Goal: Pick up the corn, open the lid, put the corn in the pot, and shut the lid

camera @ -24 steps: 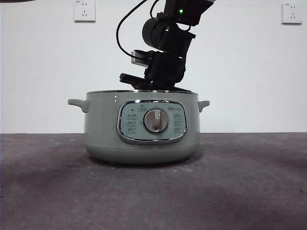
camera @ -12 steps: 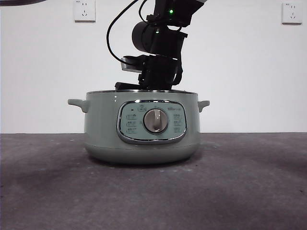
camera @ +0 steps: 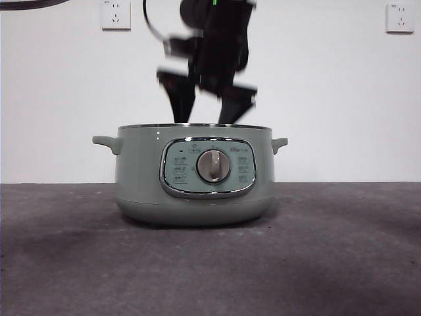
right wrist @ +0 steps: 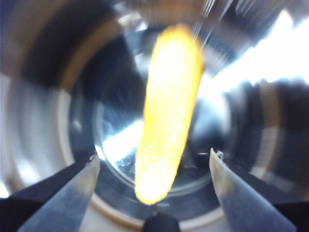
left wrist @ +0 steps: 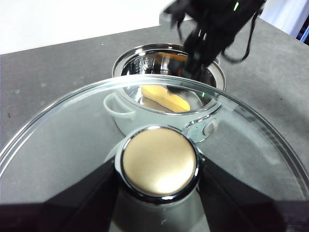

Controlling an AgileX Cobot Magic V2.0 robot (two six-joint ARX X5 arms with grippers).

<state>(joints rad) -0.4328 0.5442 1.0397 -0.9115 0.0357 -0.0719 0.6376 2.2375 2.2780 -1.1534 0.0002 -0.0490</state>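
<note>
The sage-green pot [camera: 141, 178] stands uncovered in the middle of the table. The corn [right wrist: 169, 111] lies on its shiny bottom, also seen through the glass in the left wrist view as the corn [left wrist: 165, 98]. My right gripper [camera: 205, 117] hangs blurred just above the pot's rim, open, with nothing between its jaws; the same gripper [right wrist: 154, 154] looks straight down at the cob. My left gripper [left wrist: 159, 188] is shut on the knob [left wrist: 159, 162] of the lid [left wrist: 63, 130], holding it in the air off to the side of the pot [left wrist: 125, 113].
A dark grey table [camera: 329, 263] runs back to a white wall with two sockets [camera: 116, 14] [camera: 400, 18]. A dark strip of the lid's rim [camera: 26, 3] shows at the top left corner.
My right gripper has risen from inside the pot's rim to just above it, and its jaws now stand apart. The pot has not moved.
</note>
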